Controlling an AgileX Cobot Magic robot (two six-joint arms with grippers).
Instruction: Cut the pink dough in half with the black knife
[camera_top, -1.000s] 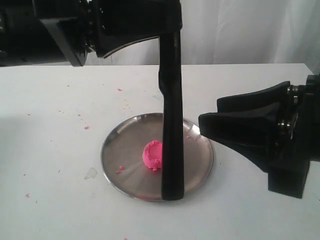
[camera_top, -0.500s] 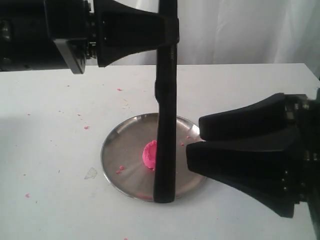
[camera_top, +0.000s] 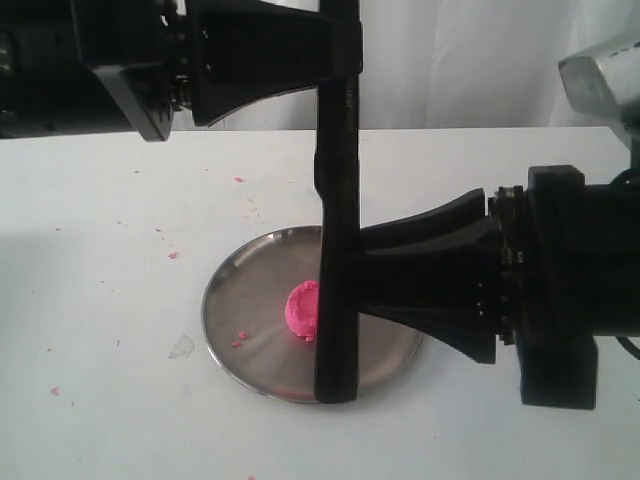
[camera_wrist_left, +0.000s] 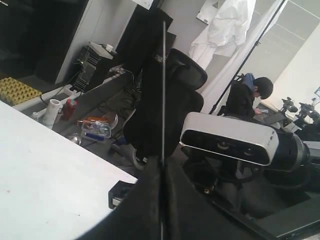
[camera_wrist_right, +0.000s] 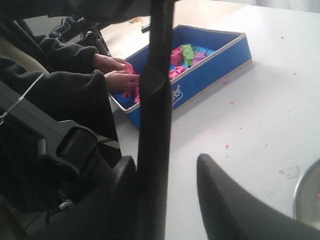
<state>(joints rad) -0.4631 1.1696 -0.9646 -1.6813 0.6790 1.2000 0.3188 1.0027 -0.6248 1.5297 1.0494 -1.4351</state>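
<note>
black knife (camera_top: 337, 250) stands upright across the steel plate (camera_top: 240, 300), blocking pink dough (camera_top: 303, 309) from the right. Right gripper (camera_top: 375, 275) crowds the plate's right half, jaws spread beside the knife. Plate's left side and table (camera_top: 100, 300) left of it are free.

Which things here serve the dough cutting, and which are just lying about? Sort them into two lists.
For the job:
- pink dough
- black knife, held upright by the left pincer
- steel plate under the dough
- right pincer, reaching in beside the knife

Lying about:
- pink crumbs on the table
- blue box of coloured dough
</note>
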